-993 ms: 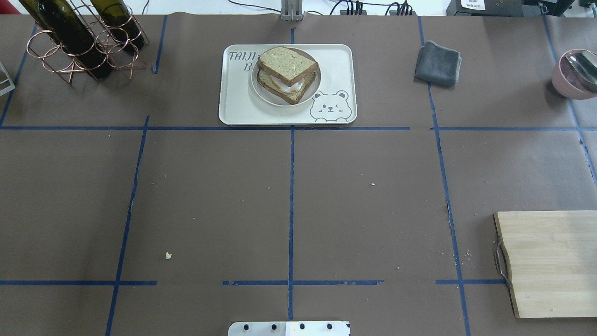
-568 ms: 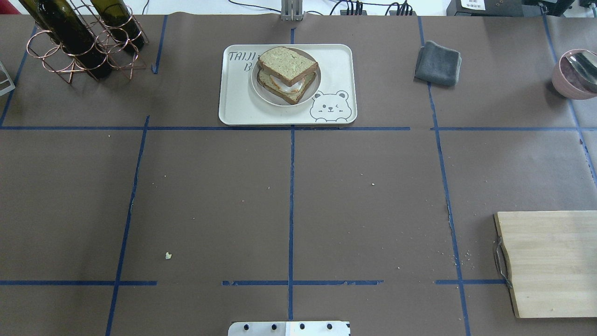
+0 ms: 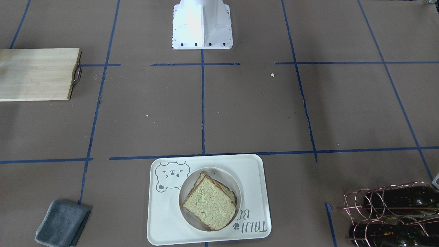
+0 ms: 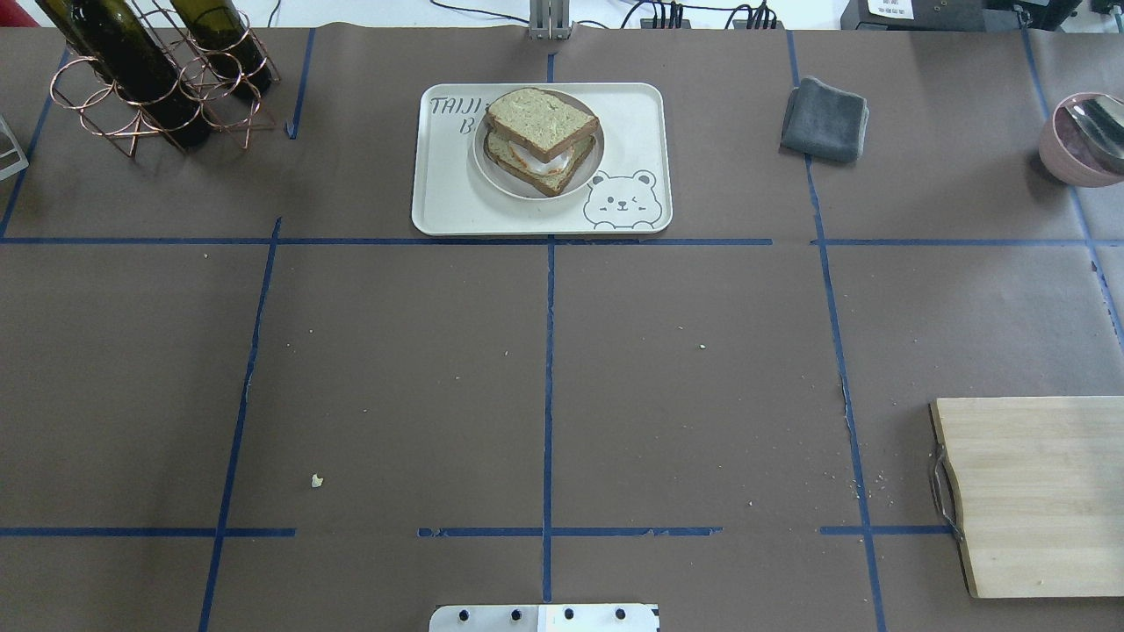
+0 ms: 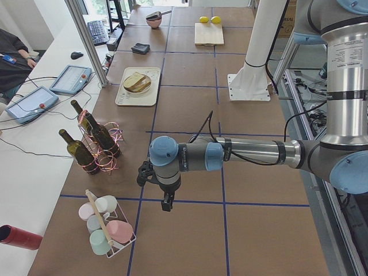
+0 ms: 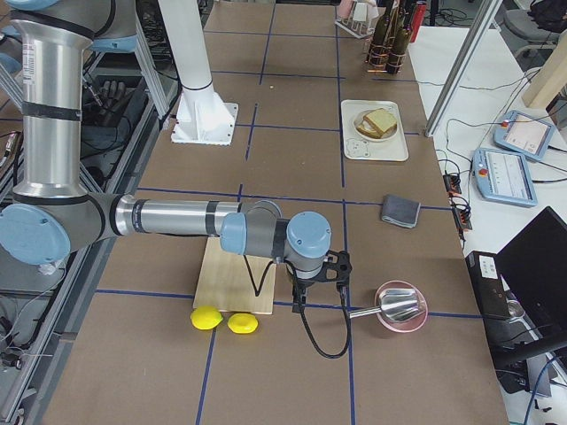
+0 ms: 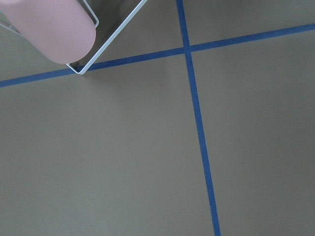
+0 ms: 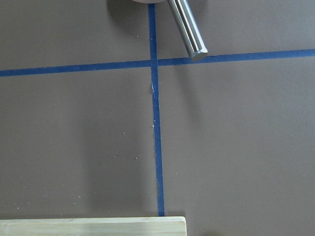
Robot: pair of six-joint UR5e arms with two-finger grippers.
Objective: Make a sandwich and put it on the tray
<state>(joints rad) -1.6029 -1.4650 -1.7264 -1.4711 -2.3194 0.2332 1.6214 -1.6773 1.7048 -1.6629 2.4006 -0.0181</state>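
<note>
The sandwich (image 4: 542, 139), two bread slices with the egg's white and orange edge between them, sits on a small round plate (image 4: 492, 175) on the cream bear tray (image 4: 448, 206) at the table's far middle. It also shows in the front-facing view (image 3: 210, 204) on the tray (image 3: 253, 171). Neither gripper is in the overhead or front-facing view. My left gripper (image 5: 167, 206) hangs over the table's left end, far from the tray. My right gripper (image 6: 297, 301) hangs near the wooden board's corner. The right one is open; I cannot tell whether the left one is open or shut.
A wooden board (image 4: 1036, 491) lies at the near right, with two lemons (image 6: 223, 320) beside it. A grey cloth (image 4: 824, 118) and a pink bowl with a ladle (image 4: 1084, 140) are at the far right. A bottle rack (image 4: 158, 70) stands far left, a cup rack (image 5: 106, 227) beyond it.
</note>
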